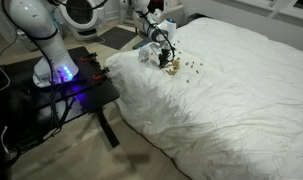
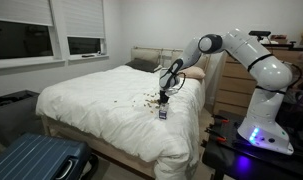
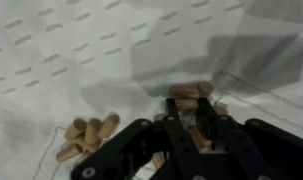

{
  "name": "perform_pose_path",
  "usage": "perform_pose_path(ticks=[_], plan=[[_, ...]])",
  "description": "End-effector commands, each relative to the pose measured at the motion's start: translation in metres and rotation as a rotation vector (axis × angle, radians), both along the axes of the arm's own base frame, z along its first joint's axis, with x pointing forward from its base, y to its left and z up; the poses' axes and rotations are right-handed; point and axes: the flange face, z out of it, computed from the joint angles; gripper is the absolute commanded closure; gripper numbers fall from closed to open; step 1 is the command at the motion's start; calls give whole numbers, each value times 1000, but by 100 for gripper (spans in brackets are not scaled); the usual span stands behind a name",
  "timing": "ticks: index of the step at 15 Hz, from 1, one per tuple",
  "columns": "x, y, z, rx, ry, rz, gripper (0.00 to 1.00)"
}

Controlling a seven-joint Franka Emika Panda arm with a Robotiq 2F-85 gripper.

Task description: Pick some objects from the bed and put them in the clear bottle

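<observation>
Tan pellets (image 3: 88, 133): loose clusters on white bed (image 1: 231, 95). End effector (image 3: 191, 128): lowered, jaws narrow, closing around pellets. Clear bottle (image 2: 162, 114): just beside, on duvet.

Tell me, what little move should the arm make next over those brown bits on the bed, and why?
Probably close the gripper fully. In the wrist view it straddles one of the pellets on the bed, but a firm pinch isn't evident, so lifting now might leave it behind.
</observation>
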Motion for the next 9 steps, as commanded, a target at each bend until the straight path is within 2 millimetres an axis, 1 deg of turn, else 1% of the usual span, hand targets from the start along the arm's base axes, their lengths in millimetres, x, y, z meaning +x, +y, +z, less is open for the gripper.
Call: perform_pose_path(ticks=[1, 5, 7, 9], plan=[[4, -6, 5, 28, 9, 4, 100], [0, -7, 16, 27, 18, 3, 100], [-4, -7, 25, 22, 14, 0, 100], [-9, -7, 40, 14, 10, -1, 100]])
